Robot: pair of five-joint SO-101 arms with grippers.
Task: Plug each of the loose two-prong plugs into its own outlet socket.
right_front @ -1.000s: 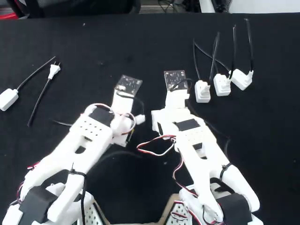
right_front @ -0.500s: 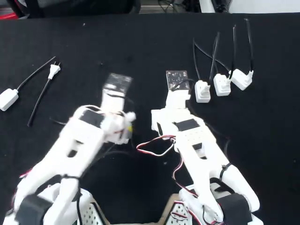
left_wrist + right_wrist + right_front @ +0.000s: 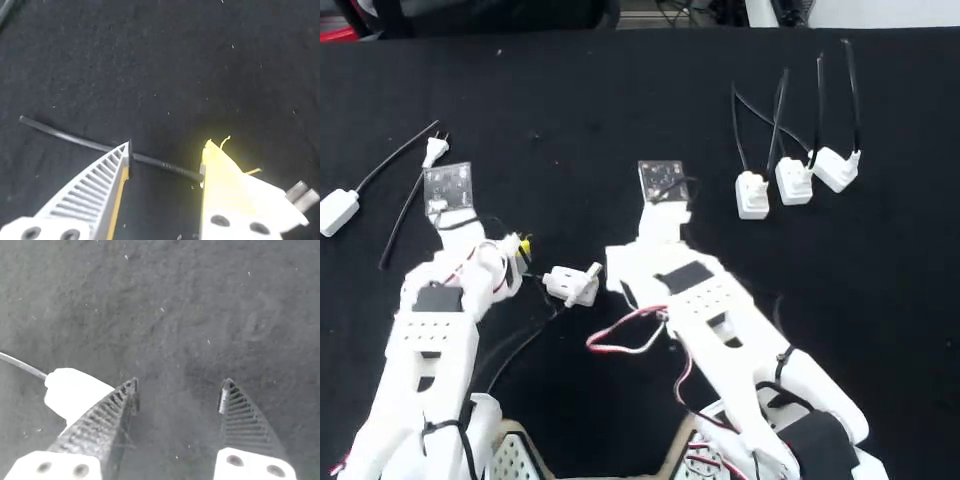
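As the high view has it: matte black tabletop [image 3: 620, 90], loose white two-prong plug [image 3: 436, 150] far left, near boxy white socket [image 3: 338, 212]. Left wrist: left tool [image 3: 166, 147] released, ribbed, astride black cord [image 3: 65, 134]. Right wrist: right tool [image 3: 180, 385] released, smooth white block [image 3: 75, 390] just beside it.

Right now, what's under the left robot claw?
A thin black cord lies on the black table below the open left gripper. One end slips behind the yellow finger, hidden from there.

No legible text or markings anywhere.
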